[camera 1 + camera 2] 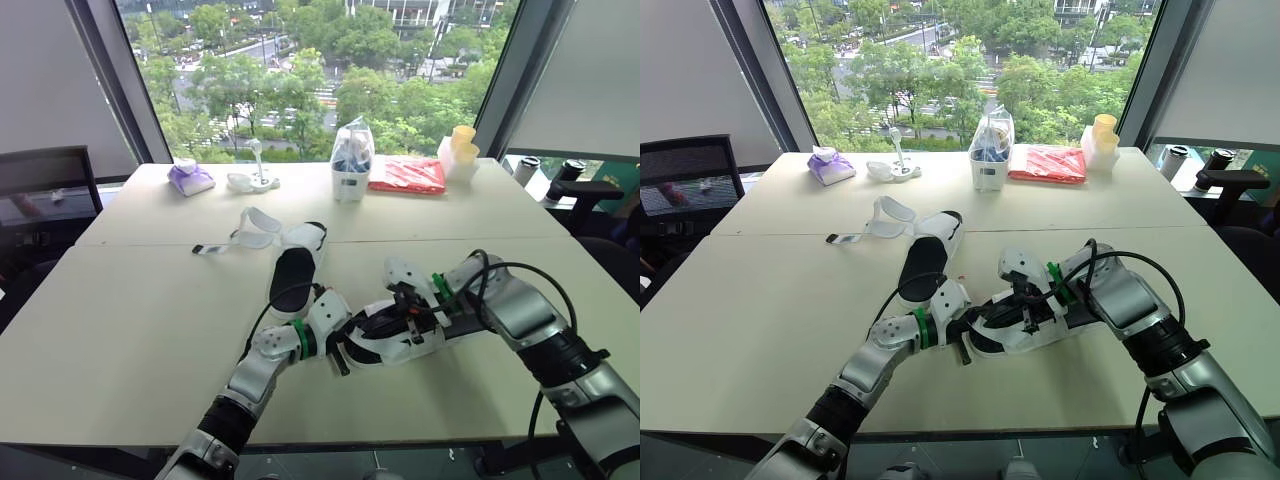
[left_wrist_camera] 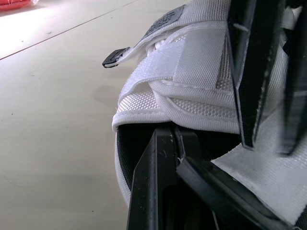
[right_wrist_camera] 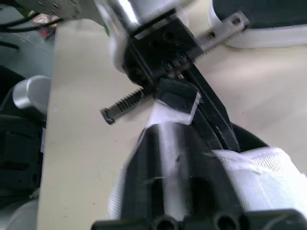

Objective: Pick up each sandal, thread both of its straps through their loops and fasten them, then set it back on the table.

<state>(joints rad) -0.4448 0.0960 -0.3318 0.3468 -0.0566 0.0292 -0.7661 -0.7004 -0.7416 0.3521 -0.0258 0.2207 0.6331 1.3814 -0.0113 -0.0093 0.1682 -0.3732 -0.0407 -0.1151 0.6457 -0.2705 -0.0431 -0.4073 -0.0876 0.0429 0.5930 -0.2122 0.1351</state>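
Left jaws, right jaws clamped on near sandal (image 1: 385, 345) toward table (image 1: 120, 330) edge, far sandal (image 1: 295, 272) behind

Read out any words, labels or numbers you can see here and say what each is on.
No text can be read.
The grey tag on the white fabric sandal: print too blurred.
The flat red packet: any print too small to tell.

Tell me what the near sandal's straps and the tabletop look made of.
Straps of the near sandal: white woven webbing, matte; ribbed weave and stitched edges show, probably nylon or polyester. Tabletop: smooth pale cream with a soft sheen, likely laminate; its core is hidden.
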